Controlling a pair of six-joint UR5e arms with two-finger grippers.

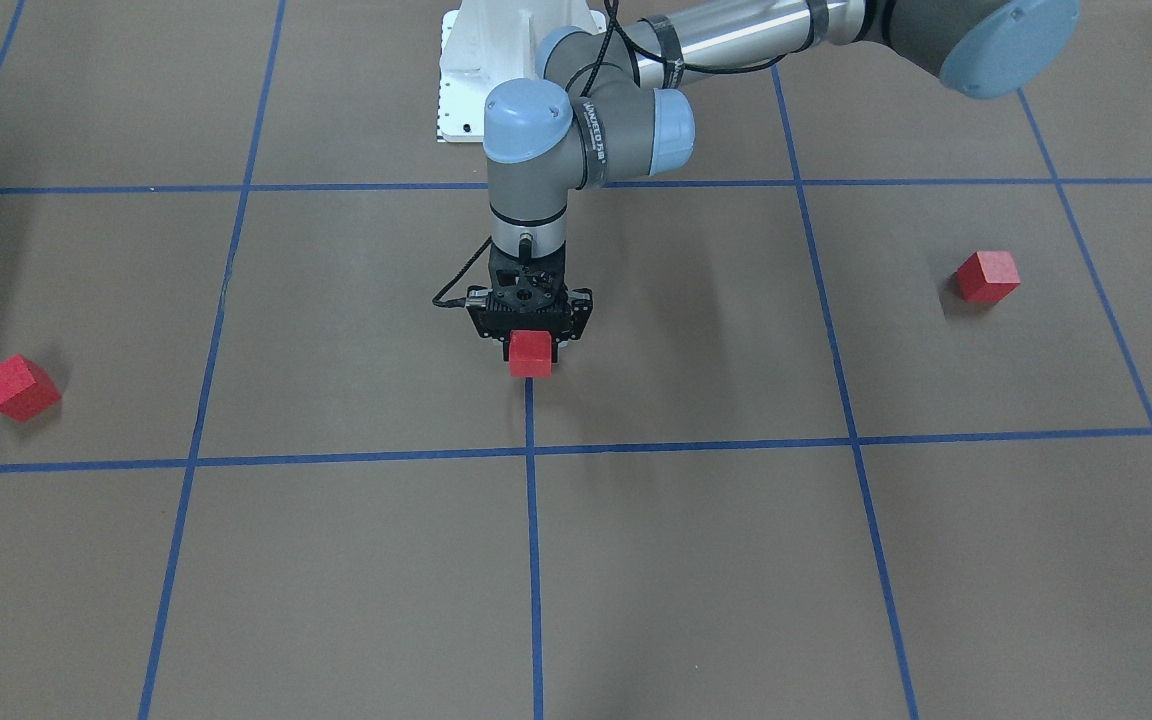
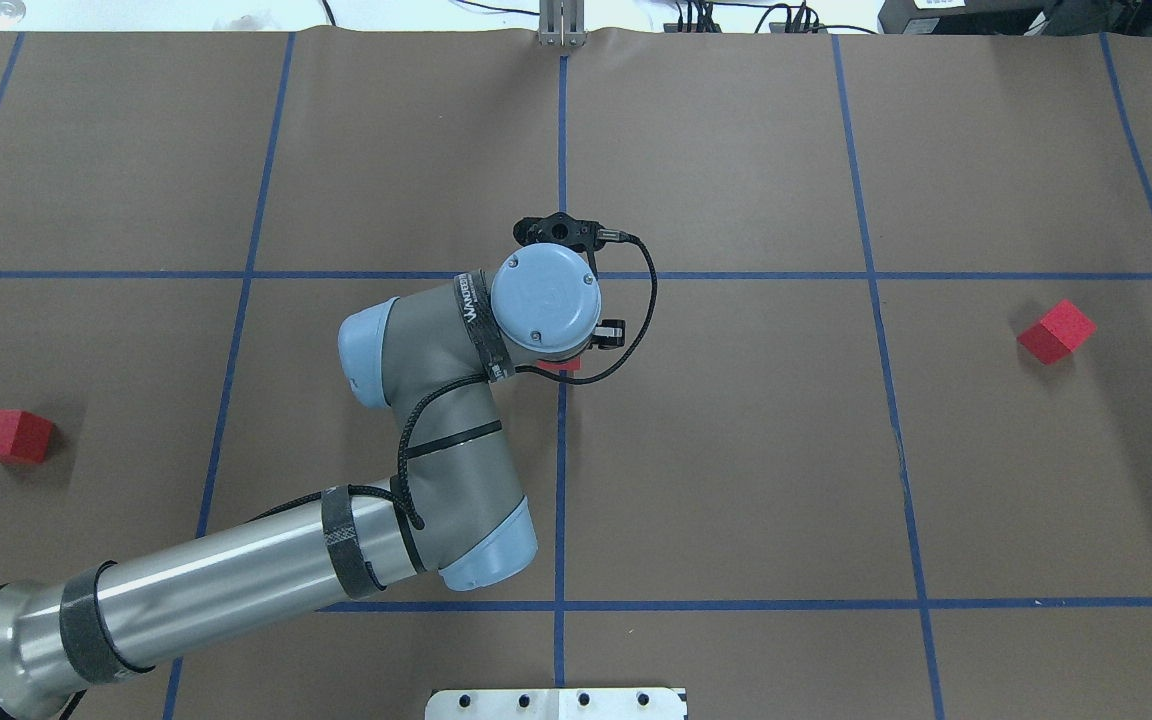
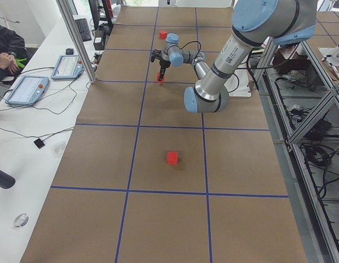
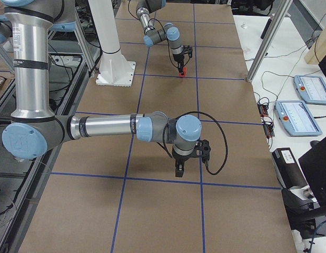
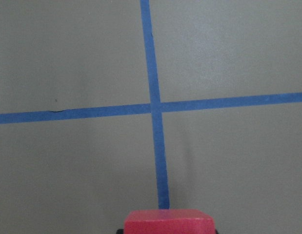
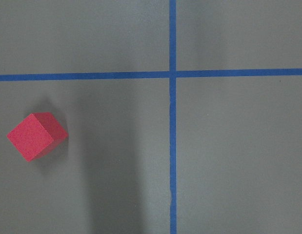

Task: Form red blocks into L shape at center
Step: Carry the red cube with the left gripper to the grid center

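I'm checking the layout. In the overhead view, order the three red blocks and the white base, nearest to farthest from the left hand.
1. Held block, in the left hand, center.
2. White base, near edge, middle.
3. Right block and left block, far out at either side: too close to call.

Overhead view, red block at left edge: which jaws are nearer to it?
Left. The left arm reaches the centre, right of that red block; the right arm hangs much farther right.

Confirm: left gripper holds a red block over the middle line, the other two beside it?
Not beside it. Overhead view: left block and right block lie far out to either side. The left gripper does hold the center block.
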